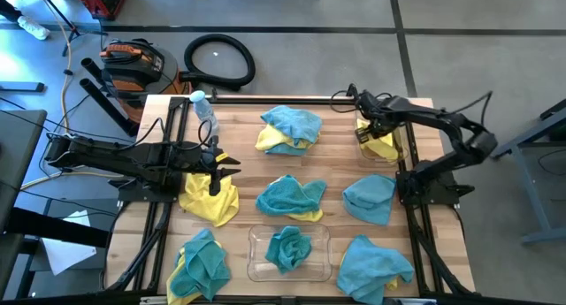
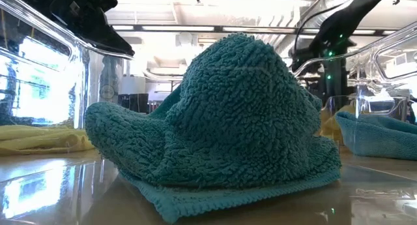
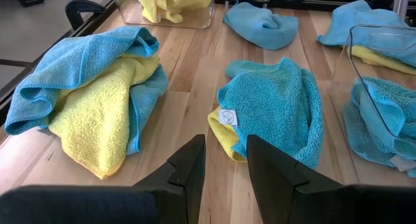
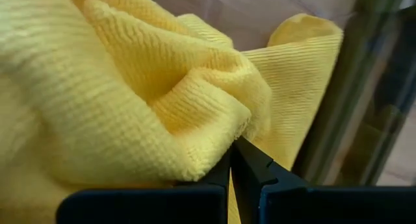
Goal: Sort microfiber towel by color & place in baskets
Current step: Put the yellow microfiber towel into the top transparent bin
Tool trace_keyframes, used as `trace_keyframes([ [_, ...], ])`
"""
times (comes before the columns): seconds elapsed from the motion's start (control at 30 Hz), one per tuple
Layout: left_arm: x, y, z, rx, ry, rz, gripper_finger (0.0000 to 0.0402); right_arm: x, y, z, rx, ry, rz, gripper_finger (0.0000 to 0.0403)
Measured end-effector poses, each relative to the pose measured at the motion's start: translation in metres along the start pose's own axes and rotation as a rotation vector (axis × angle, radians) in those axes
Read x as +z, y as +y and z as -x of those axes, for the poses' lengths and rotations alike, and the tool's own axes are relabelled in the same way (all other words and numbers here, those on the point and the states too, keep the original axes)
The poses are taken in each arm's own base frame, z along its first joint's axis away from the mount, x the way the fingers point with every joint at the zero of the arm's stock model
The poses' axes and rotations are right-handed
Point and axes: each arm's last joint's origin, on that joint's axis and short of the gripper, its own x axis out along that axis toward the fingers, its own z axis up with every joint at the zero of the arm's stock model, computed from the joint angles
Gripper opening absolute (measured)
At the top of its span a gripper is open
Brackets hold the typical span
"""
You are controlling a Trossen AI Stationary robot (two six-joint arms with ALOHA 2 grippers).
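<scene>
Two clear bins are on the wooden tabletop [image 1: 239,168] — one at the front middle [image 1: 256,252] with a teal cloth [image 1: 290,248] bunched up in it, and one at the far right corner [image 1: 400,146] with yellow cloth [image 1: 384,147] in it. The right pincer [image 1: 364,133] is down at that far bin, and in its wrist view the fingers are pressed together on a fold of the yellow cloth [image 4: 162,100].

The left pincer [image 1: 232,169] sits over the left side of the tabletop, just beside a yellow cloth [image 1: 210,199]; its fingers [image 3: 185,169] are slightly apart with nothing between them.

The other cloths are scattered loose: a teal-over-yellow heap at the far middle [image 1: 290,128], another teal one with yellow under it in the centre [image 1: 290,197], a teal one right of that [image 1: 370,197], one at the front right [image 1: 375,265], and a teal and yellow pile front left [image 1: 199,268]. A water bottle [image 1: 205,112] lies near the far left edge.
</scene>
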Motion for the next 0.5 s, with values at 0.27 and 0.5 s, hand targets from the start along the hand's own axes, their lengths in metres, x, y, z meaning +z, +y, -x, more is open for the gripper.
trace_keyframes([
  [0.27,-0.0021,0.0002,0.0000,0.002,0.021,-0.003,0.0103,0.0039,0.0021,-0.0024,0.010,-0.024,0.008,0.0044],
  [0.5,-0.0022,0.0002,0.0000,0.002,0.023,0.014,0.0103,0.0045,-0.0018,-0.0012,0.011,-0.029,-0.008,0.0121],
])
